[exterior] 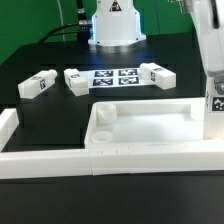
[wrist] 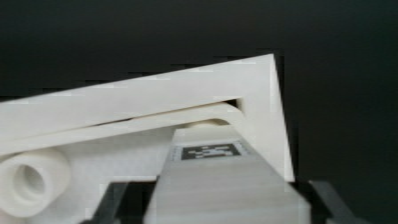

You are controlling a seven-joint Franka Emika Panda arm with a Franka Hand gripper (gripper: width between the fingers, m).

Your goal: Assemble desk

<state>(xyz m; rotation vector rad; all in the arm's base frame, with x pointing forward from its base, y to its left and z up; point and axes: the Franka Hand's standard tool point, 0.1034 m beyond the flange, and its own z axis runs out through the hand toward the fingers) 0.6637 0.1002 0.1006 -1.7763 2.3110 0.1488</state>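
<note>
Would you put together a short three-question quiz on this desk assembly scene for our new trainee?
1. How many legs lie loose on the table beyond the desk top?
2. True or false: the gripper is empty.
3. The held leg is at which part of the desk top? A) its end on the exterior view's right B) its middle C) its end on the exterior view's left
Key: 1. Three. 2. False: it is closed on a tagged leg. 3. A.
</note>
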